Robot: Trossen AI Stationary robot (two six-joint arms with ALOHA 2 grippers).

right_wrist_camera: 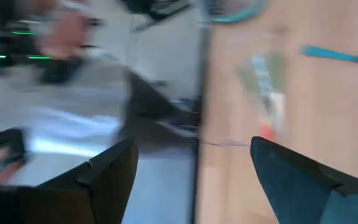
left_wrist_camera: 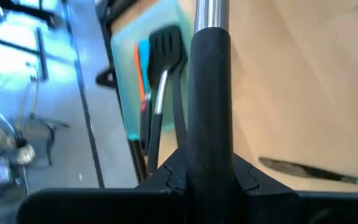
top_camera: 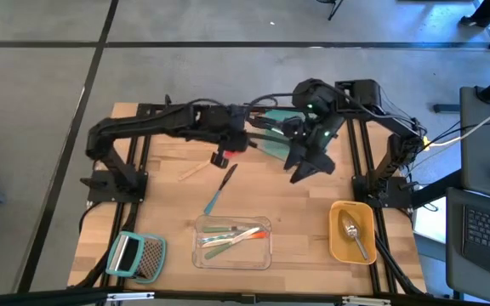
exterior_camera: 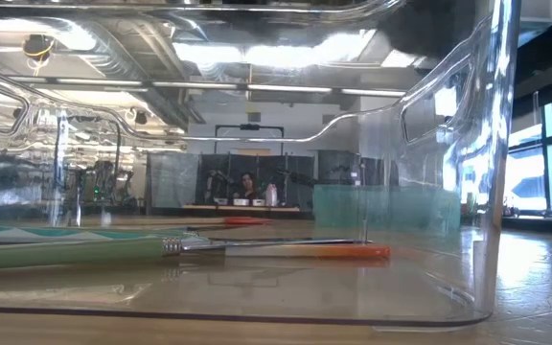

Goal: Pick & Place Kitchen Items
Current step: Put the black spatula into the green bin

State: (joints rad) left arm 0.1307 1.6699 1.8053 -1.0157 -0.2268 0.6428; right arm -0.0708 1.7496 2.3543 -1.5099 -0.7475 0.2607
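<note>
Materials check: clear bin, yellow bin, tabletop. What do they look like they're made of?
Clear bin: likely transparent plastic; the utensils inside show through its walls, and the low view shows glossy reflections.
Yellow bin: probably opaque moulded plastic, with a smooth even colour and rounded rim.
Tabletop: looks like wood, light butcher-block planks with visible grain lines and a satin finish.

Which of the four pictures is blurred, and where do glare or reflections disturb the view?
Right wrist view: strongly motion-blurred; the clear container is a smear, though the open right gripper shows. Low view: looks through the clear container's wall, which mirrors ceiling lights. Left wrist view: the handle in the shut left gripper is too close, soft. High view: evenly lit.
</note>
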